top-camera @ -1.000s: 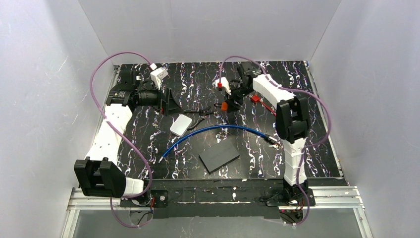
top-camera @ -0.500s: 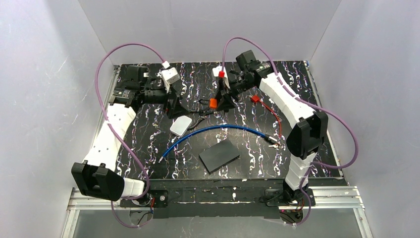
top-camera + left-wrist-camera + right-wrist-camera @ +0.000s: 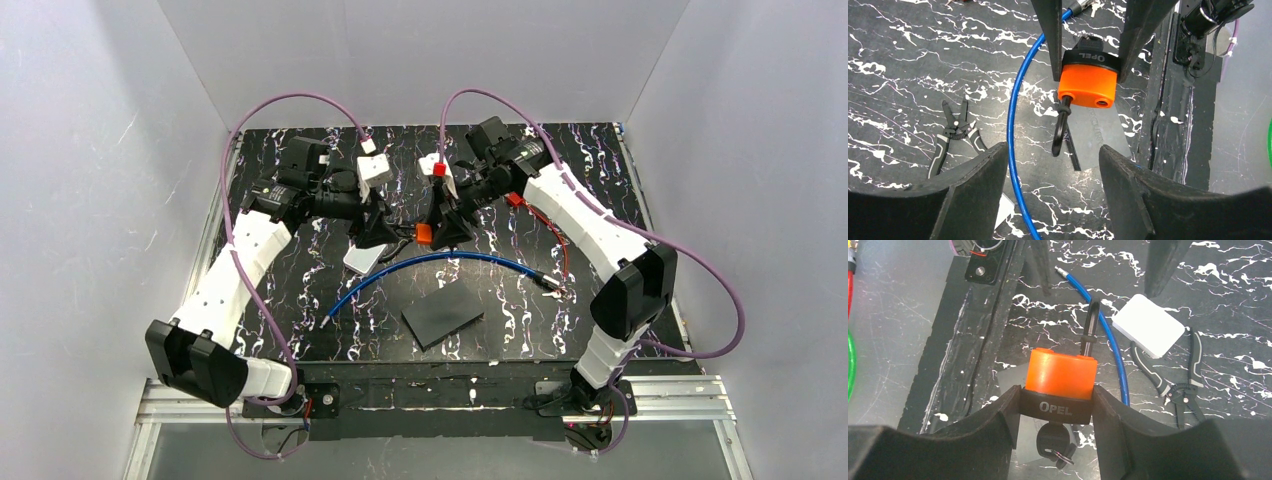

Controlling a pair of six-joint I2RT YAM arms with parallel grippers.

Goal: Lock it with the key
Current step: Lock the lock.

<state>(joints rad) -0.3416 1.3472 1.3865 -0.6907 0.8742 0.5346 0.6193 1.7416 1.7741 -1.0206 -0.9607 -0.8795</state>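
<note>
**A:** Left hand [image 3: 376, 231]?

**B:** Fingers spread, nothing in them. The orange-and-black padlock body [image 3: 1088, 85] is straight ahead of it, and the open shackle [image 3: 1062, 125] points back toward it.

**A:** And the blue cable lock [image 3: 450, 256]?

**B:** On the counter [image 3: 330, 350], below both hands. It arcs left to right with both ends free, and neither hand touches it.

**A:** Right hand [image 3: 1055, 390]?

**B:** Clamped on the orange body, with the key [image 3: 1052, 442] on its palm side. I'd say the left hand is nearer the shackle than the key.
</note>
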